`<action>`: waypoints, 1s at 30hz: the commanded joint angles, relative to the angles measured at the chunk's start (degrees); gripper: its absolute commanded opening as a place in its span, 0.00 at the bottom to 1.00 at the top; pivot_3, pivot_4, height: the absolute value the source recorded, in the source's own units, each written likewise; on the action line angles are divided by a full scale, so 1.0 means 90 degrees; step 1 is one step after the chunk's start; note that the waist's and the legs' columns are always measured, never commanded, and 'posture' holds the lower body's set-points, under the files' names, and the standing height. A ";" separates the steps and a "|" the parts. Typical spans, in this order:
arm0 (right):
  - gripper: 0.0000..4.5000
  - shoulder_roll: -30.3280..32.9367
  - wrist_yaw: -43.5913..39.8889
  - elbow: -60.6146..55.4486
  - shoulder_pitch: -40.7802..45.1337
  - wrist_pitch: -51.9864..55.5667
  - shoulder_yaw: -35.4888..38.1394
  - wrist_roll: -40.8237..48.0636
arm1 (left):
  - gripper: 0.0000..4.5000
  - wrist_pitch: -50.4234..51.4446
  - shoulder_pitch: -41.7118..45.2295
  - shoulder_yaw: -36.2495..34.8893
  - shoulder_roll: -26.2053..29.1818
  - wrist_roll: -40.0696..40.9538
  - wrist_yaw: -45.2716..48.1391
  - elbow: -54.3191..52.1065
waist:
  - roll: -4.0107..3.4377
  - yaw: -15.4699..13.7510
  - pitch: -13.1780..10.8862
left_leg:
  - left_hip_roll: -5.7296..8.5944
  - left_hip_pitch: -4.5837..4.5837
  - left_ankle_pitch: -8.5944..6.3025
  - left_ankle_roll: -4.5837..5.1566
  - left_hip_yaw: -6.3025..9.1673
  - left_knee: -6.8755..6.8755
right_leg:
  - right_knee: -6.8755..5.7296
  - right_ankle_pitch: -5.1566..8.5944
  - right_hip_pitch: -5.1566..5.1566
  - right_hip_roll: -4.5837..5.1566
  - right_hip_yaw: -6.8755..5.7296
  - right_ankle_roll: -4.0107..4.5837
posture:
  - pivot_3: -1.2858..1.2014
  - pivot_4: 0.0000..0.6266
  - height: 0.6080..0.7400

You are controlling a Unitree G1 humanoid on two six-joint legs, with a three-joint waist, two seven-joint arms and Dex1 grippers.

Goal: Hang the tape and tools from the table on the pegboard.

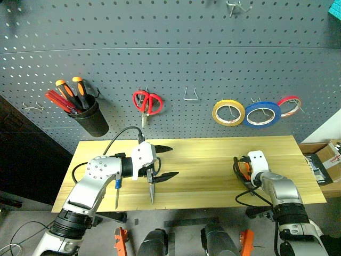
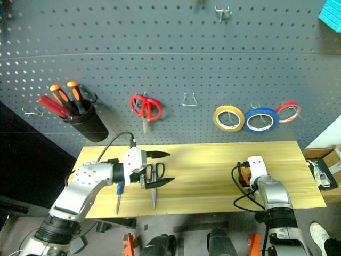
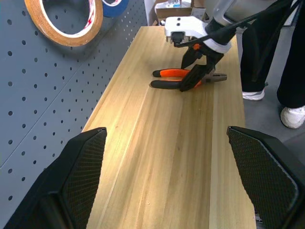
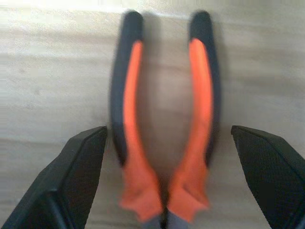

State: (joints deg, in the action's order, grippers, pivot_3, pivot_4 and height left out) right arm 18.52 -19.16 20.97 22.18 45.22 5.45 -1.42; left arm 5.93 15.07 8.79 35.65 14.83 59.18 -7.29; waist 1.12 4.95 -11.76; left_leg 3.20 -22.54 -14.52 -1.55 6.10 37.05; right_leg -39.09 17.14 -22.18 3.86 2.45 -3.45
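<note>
The yellow tape (image 1: 228,112) hangs on a hook of the dark grey pegboard (image 1: 176,58). On the pale wood table (image 1: 208,160) lie the orange-and-black pliers (image 4: 131,95) at the right. The blue-handled screwdriver (image 1: 116,193) and the dark-blue-handled scissors (image 2: 154,192) lie at the left. My right gripper (image 3: 190,71) is open and tilted down over the pliers, one finger on each side of their handles. Over the scissors' handles my left gripper (image 1: 174,160) hovers open and empty, pointing right along the table.
On the pegboard hang a blue tape roll (image 1: 262,114), a red tape roll (image 1: 289,105), red scissors (image 1: 147,102) and a black cup (image 1: 91,120) of red and orange screwdrivers. An empty hook (image 1: 192,95) sits between scissors and tapes. A person's legs (image 3: 267,52) stand past the table's right end.
</note>
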 commanded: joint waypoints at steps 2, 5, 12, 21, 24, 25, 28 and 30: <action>0.90 0.0140 -0.0115 0.0502 0.0162 0.0035 -0.0096 0.0085 | 0.95 -0.0062 -0.0069 -0.0026 -0.0020 -0.0035 -0.0062 -0.0265 | 0.0006 -0.0001 0.0033 | 0.0000 0.0000 0.0000 0.0000 0.0000 0.0000 | 0.0000 0.0000 0.0001 0.0000 0.0000 0.0000 | 0.49 0.24 1.00; 0.71 0.0159 -0.0126 0.0677 0.0253 0.0091 -0.0077 0.0141 | 0.95 -0.0076 -0.0077 -0.0028 -0.0041 -0.0052 -0.0082 -0.0251 | 0.0007 -0.0005 0.0087 | 0.0000 0.0001 0.0000 0.0000 0.0001 0.0000 | 0.0001 0.0000 0.0001 0.0000 0.0000 0.0000 | 0.49 0.23 1.00; 0.65 0.0039 0.0034 -0.1296 -0.0223 -0.0156 -0.0391 0.0050 | 0.95 0.0100 -0.0373 -0.0462 -0.0220 0.0198 -0.0560 -0.0337 | -0.0002 -0.0003 0.0135 | 0.0000 0.0004 0.0000 0.0000 0.0003 -0.0002 | 0.0000 0.0000 0.0002 0.0000 0.0000 0.0000 | 0.49 0.23 1.00; 0.65 -0.1073 0.0862 -0.5914 -0.0988 -0.0551 -0.1739 -0.0239 | 0.95 0.0308 -0.1081 -0.1705 -0.0609 0.1055 -0.1302 -0.0651 | -0.0007 -0.0016 0.0138 | -0.0008 -0.0014 -0.0001 -0.0002 0.0011 -0.0003 | 0.0001 0.0000 -0.0018 0.0000 0.0000 0.0000 | 0.50 0.24 1.00; 0.65 -0.1463 0.1152 -0.5762 -0.0080 -0.1087 -0.1890 -0.0414 | 0.95 0.0466 -0.1047 -0.1981 -0.0738 0.1465 -0.1428 -0.0727 | -0.0007 -0.0040 0.0138 | -0.0004 -0.0010 0.0000 -0.0003 0.0015 0.0000 | 0.0000 -0.0002 -0.0015 0.0001 -0.0004 -0.0003 | 0.50 0.24 1.00; 0.65 -0.1555 0.1212 -0.5521 0.0315 -0.1326 -0.1834 -0.0414 | 0.95 0.0426 -0.0996 -0.2018 -0.0785 0.1474 -0.1494 -0.0743 | -0.0007 -0.0048 0.0138 | -0.0002 -0.0006 0.0002 -0.0006 0.0017 0.0002 | 0.0000 -0.0008 -0.0012 0.0001 -0.0004 -0.0007 | 0.50 0.24 1.00; 0.65 -0.1667 0.1337 -0.4868 0.1116 -0.1875 -0.1659 -0.0378 | 0.95 0.0373 -0.0845 -0.2019 -0.0887 0.1457 -0.1684 -0.0793 | 0.0000 -0.0152 0.0142 | 0.0005 0.0004 0.0008 -0.0011 0.0024 0.0002 | 0.0002 -0.0016 -0.0010 0.0000 -0.0005 -0.0008 | 0.51 0.24 1.00; 0.65 -0.1703 0.1413 -0.4336 0.1614 -0.2313 -0.1556 -0.0376 | 0.95 0.0455 -0.0744 -0.1996 -0.0960 0.1507 -0.1804 -0.0869 | 0.0003 -0.0225 0.0143 | 0.0004 0.0011 0.0008 -0.0012 0.0029 0.0000 | 0.0004 -0.0016 -0.0012 -0.0002 -0.0011 -0.0007 | 0.51 0.23 1.00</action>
State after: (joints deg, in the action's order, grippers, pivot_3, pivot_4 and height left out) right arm 3.53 -7.40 -19.98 34.62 28.74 -10.05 -4.59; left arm 10.02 7.22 -8.37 27.40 27.01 44.03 -12.05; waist 1.14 2.93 -10.47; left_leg 3.24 -22.46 -14.45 -1.66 6.36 37.03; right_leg -39.03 17.00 -22.28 3.85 2.36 -3.51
